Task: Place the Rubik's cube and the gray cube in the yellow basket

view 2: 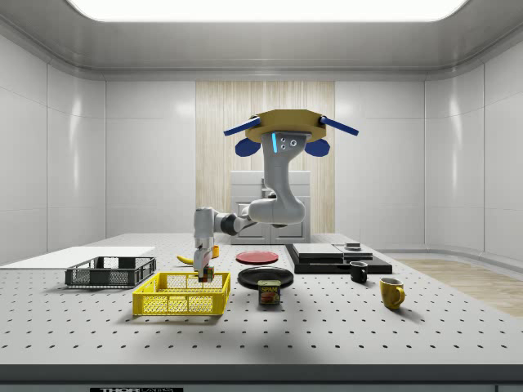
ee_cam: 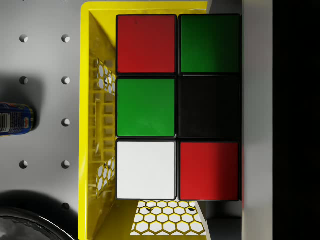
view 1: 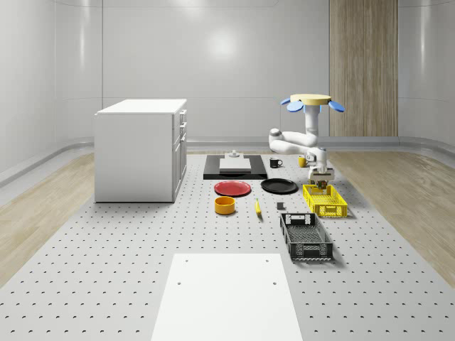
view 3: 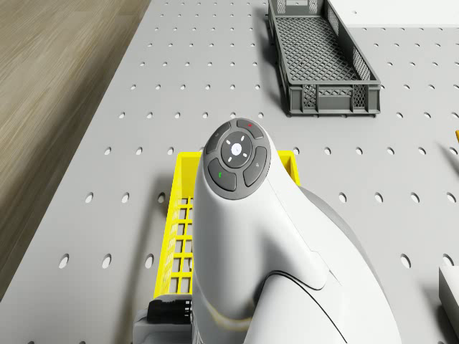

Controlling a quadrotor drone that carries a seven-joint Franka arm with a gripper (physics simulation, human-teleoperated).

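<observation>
The drone [view 1: 310, 101] hovers above the table behind the yellow basket [view 1: 334, 212], its arm bent down toward it. My gripper [view 1: 323, 183] is shut on the Rubik's cube [ee_cam: 146, 110] and holds it just over the basket's far end [view 2: 181, 298]. In the wrist view the cube's red, green, white and black tiles sit above the yellow basket wall [ee_cam: 92, 125], with a grey finger [ee_cam: 256, 120] along one side. In the side view the gripper [view 2: 203, 273] reaches the basket's rim. A small grey block [view 1: 233, 153] rests on a pale slab on the black platform.
A black crate [view 1: 306, 238] lies in front of the basket. A red plate [view 1: 232, 188], black plate [view 1: 279, 186], orange bowl [view 1: 225, 205], banana [view 1: 257, 207] and can [view 2: 269, 292] lie nearby. Two mugs [view 2: 391, 292] stand further back. A white cabinet [view 1: 142, 149] stands at the whole-scene view's left.
</observation>
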